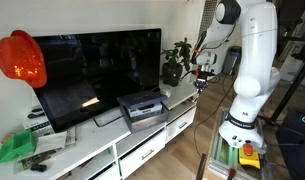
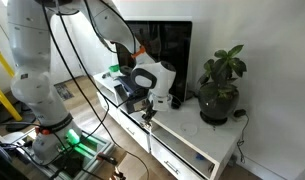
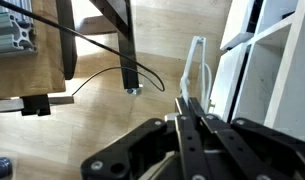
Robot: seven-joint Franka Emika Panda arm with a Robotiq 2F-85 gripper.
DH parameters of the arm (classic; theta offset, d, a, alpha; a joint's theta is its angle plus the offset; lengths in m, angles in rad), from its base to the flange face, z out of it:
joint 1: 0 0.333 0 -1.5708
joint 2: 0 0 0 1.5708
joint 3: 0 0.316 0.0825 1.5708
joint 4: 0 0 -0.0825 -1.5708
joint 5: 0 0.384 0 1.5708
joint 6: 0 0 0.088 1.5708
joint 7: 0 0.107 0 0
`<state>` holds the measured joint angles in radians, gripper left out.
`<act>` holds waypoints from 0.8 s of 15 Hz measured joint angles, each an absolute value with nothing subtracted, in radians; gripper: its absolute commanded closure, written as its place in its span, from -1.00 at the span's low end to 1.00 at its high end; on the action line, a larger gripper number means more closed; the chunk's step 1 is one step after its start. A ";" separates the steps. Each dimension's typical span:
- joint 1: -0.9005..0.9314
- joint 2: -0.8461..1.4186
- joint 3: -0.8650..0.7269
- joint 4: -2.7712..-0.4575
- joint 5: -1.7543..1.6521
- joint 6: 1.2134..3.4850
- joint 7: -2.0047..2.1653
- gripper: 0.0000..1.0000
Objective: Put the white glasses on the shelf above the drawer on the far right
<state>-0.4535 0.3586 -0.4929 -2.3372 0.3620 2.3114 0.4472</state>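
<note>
My gripper (image 3: 191, 104) is shut on the white glasses (image 3: 198, 58). Their thin white frame sticks out past the fingertips in the wrist view, over the wooden floor next to the white TV stand (image 3: 254, 50). In both exterior views the gripper (image 1: 201, 76) (image 2: 146, 103) hangs in front of the stand, above the floor. The open shelf above the end drawer (image 2: 184, 152) shows as a dark slot. The glasses are too small to make out in the exterior views.
A large TV (image 1: 97, 68) stands on the white stand, with a grey box (image 1: 144, 106) in front of it and the plant (image 1: 175, 62) at the end. Cables (image 3: 102, 75) trail over the floor. A red hat (image 1: 20, 58) is at one side.
</note>
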 measured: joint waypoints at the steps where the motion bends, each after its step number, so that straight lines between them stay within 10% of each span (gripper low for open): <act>1: -0.453 0.359 -0.493 -2.337 0.362 2.311 0.447 0.89; 12: -0.506 0.572 -0.483 -2.246 0.397 2.285 0.523 0.97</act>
